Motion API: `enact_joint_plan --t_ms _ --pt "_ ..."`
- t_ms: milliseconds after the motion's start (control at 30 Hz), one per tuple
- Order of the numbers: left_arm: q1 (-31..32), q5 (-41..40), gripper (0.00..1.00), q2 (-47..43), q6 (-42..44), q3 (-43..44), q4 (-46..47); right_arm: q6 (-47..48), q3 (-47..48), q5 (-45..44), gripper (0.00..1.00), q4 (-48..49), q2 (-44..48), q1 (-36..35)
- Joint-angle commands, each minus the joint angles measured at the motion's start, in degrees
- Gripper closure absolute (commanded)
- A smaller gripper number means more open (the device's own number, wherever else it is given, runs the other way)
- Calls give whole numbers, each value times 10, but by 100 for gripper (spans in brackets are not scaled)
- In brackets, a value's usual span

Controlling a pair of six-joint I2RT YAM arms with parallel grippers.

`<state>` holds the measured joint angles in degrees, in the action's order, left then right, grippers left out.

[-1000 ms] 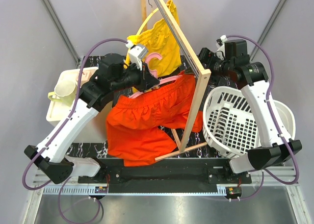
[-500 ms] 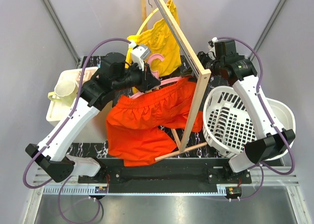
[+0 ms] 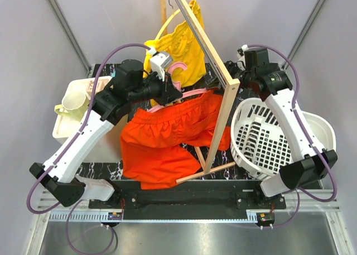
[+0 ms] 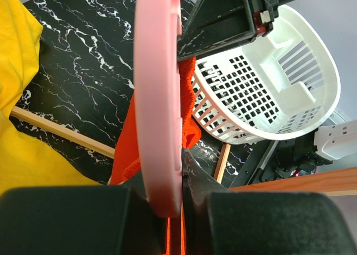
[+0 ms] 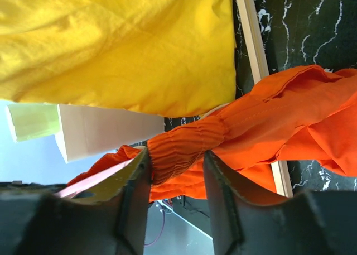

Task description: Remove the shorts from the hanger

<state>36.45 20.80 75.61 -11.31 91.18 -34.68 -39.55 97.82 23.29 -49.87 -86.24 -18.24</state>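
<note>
- Top external: the shorts point(image 3: 167, 138) hang from the hanger point(image 3: 177, 71) between the two arms, over the black marbled surface point(image 3: 97, 169), with both legs falling towards the near edge
- The hanger is pink; its hook rises just beside the left tool point(image 3: 169, 90), and its frame runs to the right under the gathered waistband
- Left wrist: the left tool is pressed together on the hanger's pink bar, one finger on each side and the bar touching both
- In that view orange fabric shows directly behind the bar
- The right tool point(image 3: 231, 81) sits at the right end of the waistband, just beside the upright of the wooden rack point(image 3: 207, 40)
- Right wrist: the right tool is closing on the gathered waistband; the bunched fabric fills the gap and touches both fingers point(image 5: 134, 210)
- In the same view a sliver of the pink hanger shows just left of the bunched fabric
- The yellow shorts point(image 3: 181, 51) hang on the rack behind the orange pair, apart from both tools
- The white basket point(image 3: 268, 138) stands at the right of the surface, under the right arm; one orange leg lies near its rim, and I cannot tell whether they touch
- The white bin point(image 3: 70, 107) stands at the left edge, beyond the left arm
</note>
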Motion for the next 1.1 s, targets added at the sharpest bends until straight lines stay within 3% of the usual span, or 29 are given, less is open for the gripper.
enact_joint_plan --t_ms 0,200,400,600,767,1067 --pt "2 14 100 -6 8 35 31 4 -17 19 56 36 36 -3" --pt "1 14 100 -7 8 36 31 0 -59 48 49 90 65 -3" --pt "2 20 100 -11 4 39 31 -2 -62 21 69 73 56 -3" --pt "2 39 100 -20 6 33 31 2 -44 -5 80 72 38 -3" --pt "2 55 100 -26 8 20 31 9 -19 -60 100 45 26 -3" --pt "2 90 100 -49 27 1 31 43 47 -196 100 -51 2 24"
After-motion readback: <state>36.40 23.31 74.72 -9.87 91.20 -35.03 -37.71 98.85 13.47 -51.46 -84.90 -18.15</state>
